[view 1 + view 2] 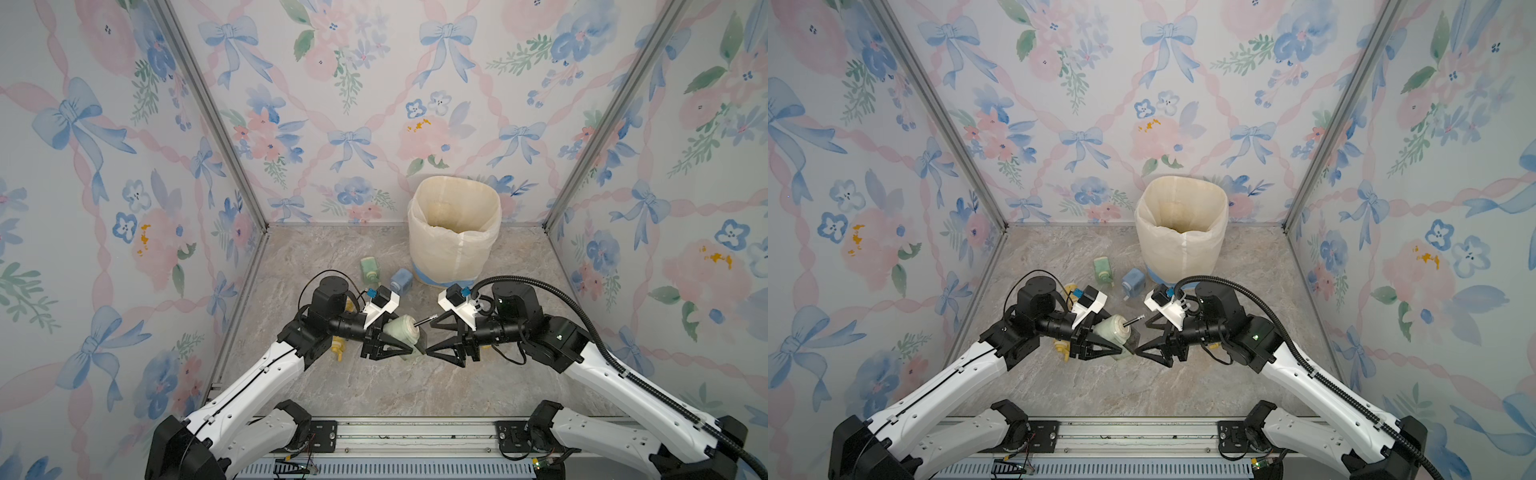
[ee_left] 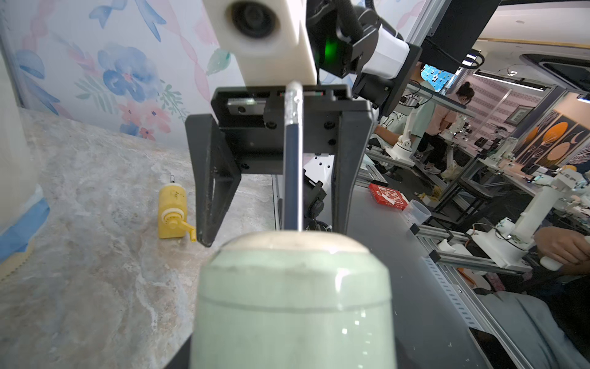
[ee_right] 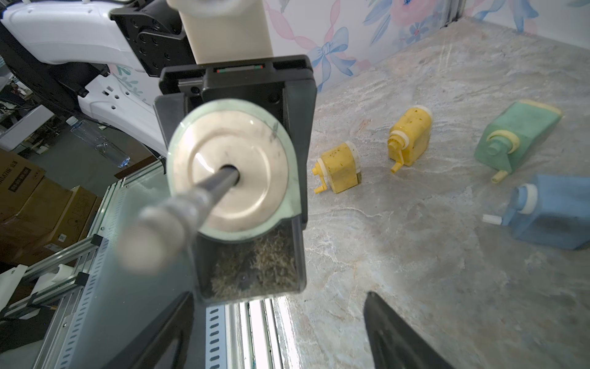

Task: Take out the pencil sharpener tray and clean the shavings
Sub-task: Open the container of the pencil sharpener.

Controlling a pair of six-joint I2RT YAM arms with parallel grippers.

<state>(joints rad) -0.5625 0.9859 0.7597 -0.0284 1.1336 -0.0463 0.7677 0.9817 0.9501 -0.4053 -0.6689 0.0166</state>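
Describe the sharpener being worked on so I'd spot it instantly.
From the lined bin at the back of the table, come forward to the left gripper, which clamps a pale green pencil sharpener. Unlike the yellow sharpeners, green sharpener and blue sharpener lying loose, it has a pencil in its front and a clear tray of shavings.

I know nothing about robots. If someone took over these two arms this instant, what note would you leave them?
The left gripper is shut on the green sharpener, whose pencil sticks out toward the other arm.
The right gripper is open, facing the pencil's end, holding nothing.
The tray sits in the sharpener, full of shavings. The bin stands at the back.
Done: sharpener gripped. Left: pull the tray out and empty it into the bin.
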